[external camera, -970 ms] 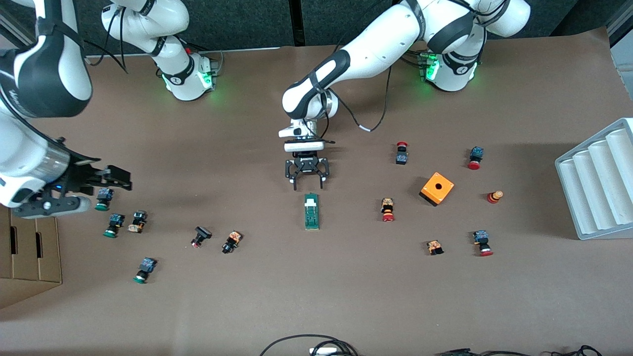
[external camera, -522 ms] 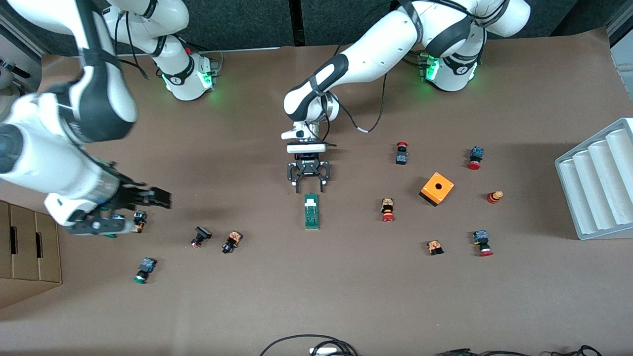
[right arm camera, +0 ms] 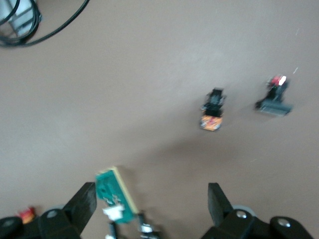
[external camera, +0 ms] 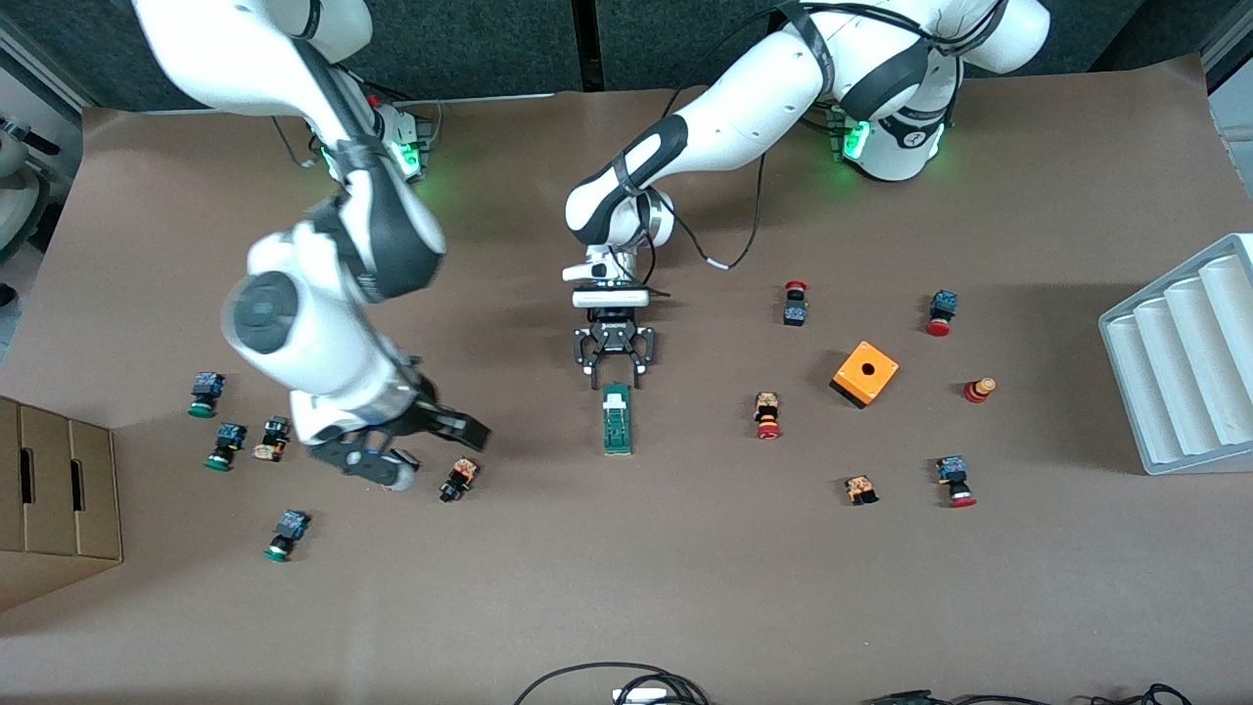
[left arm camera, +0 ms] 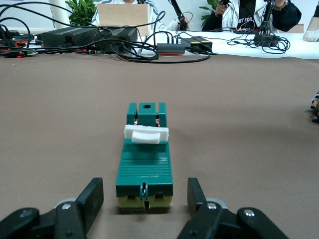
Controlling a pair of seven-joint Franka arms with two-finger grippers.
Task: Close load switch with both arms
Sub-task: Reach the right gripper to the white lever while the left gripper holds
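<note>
The right arm has swept in from the frame's left edge toward centre; its right end effector point(external camera: 445, 431), fingers spread and empty, now hangs lower left of the load switch point(external camera: 616, 419). The left end effector point(external camera: 614, 363) has dropped to the switch's upper end at mid-frame, fingers point(left arm camera: 89, 199) narrowing but not yet touching. Only the left arm looks nearly placed to begin closing it.

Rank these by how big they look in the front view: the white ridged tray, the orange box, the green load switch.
1. White ridged tray, by far the largest, though cut off at the edge.
2. Orange box and green load switch: too alike to rank; the box is wider, the switch longer.
</note>
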